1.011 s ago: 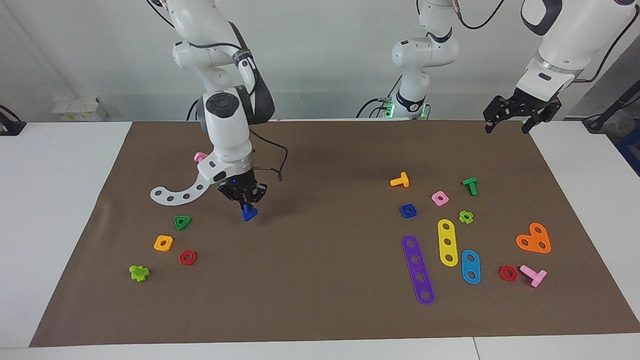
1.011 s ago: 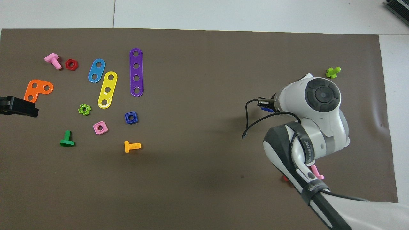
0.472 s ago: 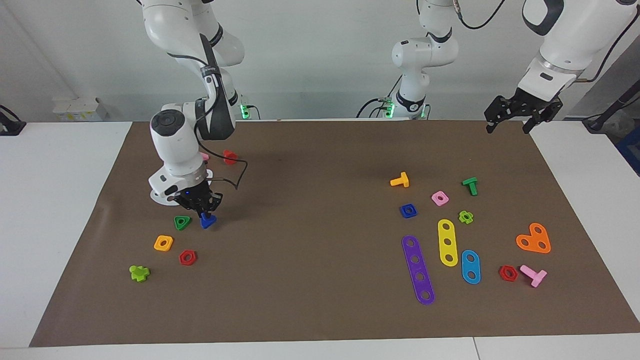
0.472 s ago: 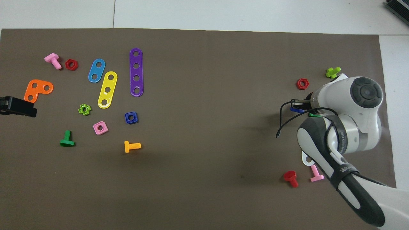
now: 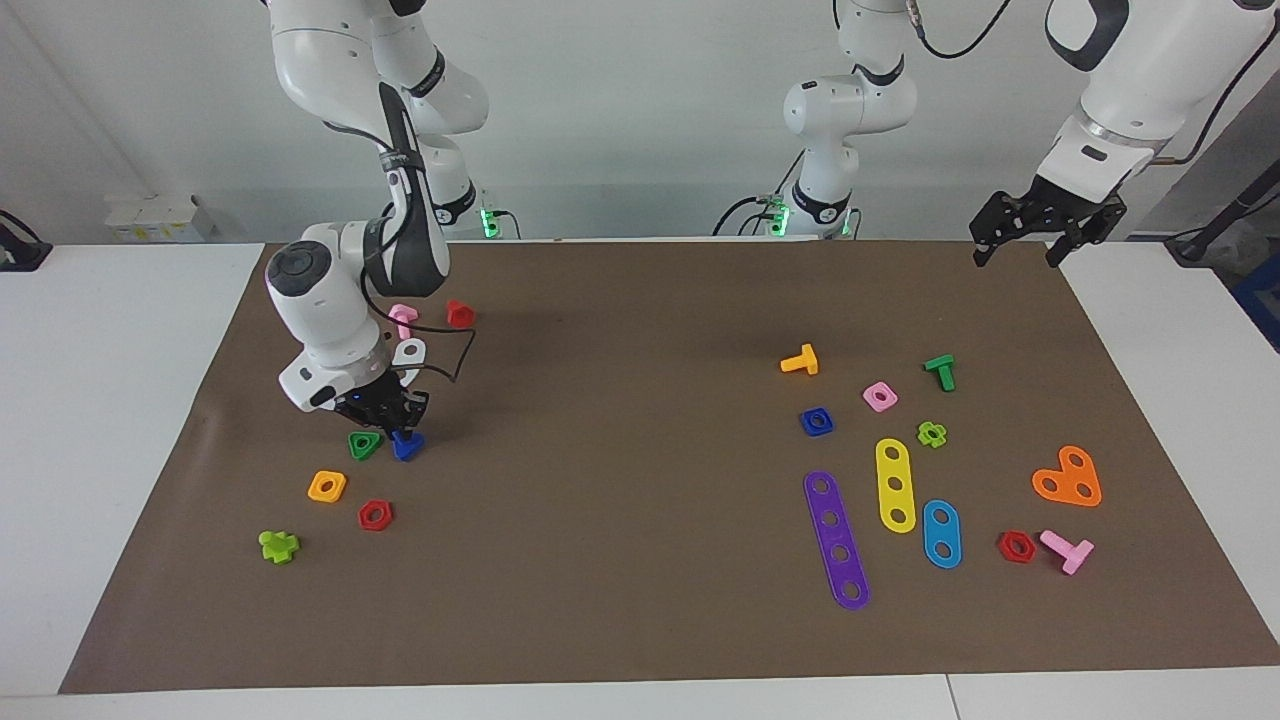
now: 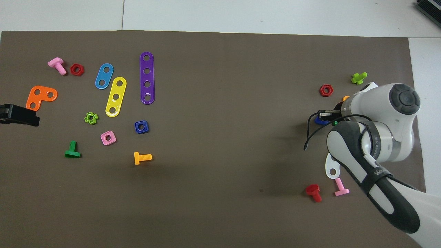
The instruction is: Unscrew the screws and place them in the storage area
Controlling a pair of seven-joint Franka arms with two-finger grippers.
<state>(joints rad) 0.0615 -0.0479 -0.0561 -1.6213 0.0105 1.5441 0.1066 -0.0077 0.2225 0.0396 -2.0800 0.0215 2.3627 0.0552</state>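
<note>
My right gripper [image 5: 397, 415] is low over the storage area [image 5: 340, 460], its fingers clamped on the small blue plastic toy bolt with the flat triangular head [image 5: 406, 445]. The bolt hangs straight below the fingertips, head downward, shaft up between the fingers, so its long axis runs near vertical. It sits at or just above the brown mat [image 5: 640, 620]; whether it already touches I cannot tell. The green triangular plastic nut [image 5: 364, 444] lies just beside it, toward the right arm's end of the table, with the orange square nut [image 5: 327, 486] and the red hexagonal nut [image 5: 375, 514] farther from the robots. By my judgement, the coming move is a short straight descent and release, clear of the green nut.

In the overhead view my own wrist hides part of the bolt and most of the white curved four-hole strip [image 6: 331, 168]. My left gripper [image 5: 1043, 228] waits, fingers apart, over the mat's edge at the left arm's end.
</note>
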